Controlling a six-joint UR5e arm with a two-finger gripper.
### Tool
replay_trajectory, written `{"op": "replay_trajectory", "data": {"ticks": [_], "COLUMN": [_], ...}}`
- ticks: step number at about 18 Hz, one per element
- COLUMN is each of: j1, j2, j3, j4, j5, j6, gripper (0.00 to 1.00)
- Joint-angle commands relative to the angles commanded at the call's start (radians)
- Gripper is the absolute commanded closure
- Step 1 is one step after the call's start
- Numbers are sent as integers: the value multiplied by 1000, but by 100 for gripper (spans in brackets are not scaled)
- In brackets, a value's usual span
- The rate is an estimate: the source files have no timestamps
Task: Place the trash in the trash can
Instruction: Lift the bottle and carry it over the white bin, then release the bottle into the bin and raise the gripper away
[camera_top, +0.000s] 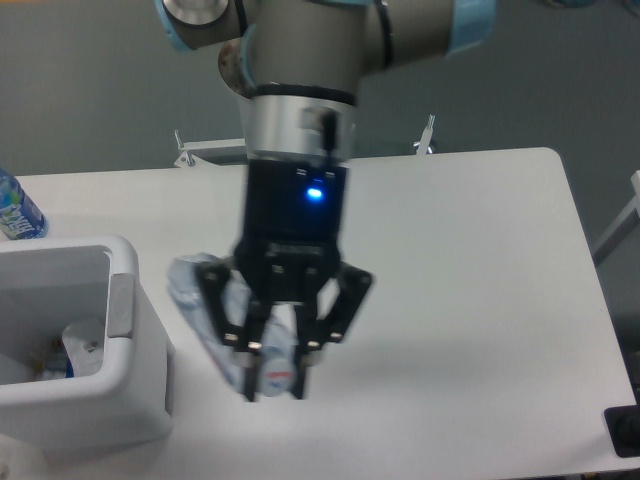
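**Crushed plastic bottle clamped in the jaws, up off the table**

Clear bluish plastic, crumpled and creased: bottle (215, 320) held between the 2 fingers of the gripper (275, 378), jaws closed on its lower end. Long body slanting up and out to the left of the jaws, upper end blurred. Appears clear of the table (480, 260), judging by the shadow beneath. Gripped near 1 end, probably because that end offered the narrowest, flattest part for a pinch; hence the tilt, with the free length hanging out sideways.

Bin (120, 330) just left of the jaws, near the bottle's free end but apart from it. White boxy plastic, thick rounded rim, grey strip on the side facing the jaws. Inside, some pale litter at the bottom, likely the paper scrap (80, 345), too small to tell for sure.

Black fingers, angular linkage, blue light on the wrist body above. Smooth white tabletop.

Likely step in hand: carrying the bottle toward the bin opening. Crushed thin plastic liable to flex or slip in a 1-ended grip.
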Motion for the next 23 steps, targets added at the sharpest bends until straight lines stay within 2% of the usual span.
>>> {"op": "replay_trajectory", "data": {"ticks": [3, 9, 13, 14, 15, 17, 21, 23], "j1": [-72, -138, -161, -163, -163, -161, -152, -108], "j2": [-2, -34, -54, -58, -58, -58, -51, -46], "j3": [-3, -3, -2, -2, -2, -2, -6, -5], "j4": [0, 2, 9, 11, 11, 11, 9, 9], "j5": [-2, -2, -2, -2, 0, 2, 5, 6], "j6": [-37, -15, 8, 24, 38, 52, 57, 63], "gripper": [73, 72, 49, 40, 23, 0, 0, 0]}}
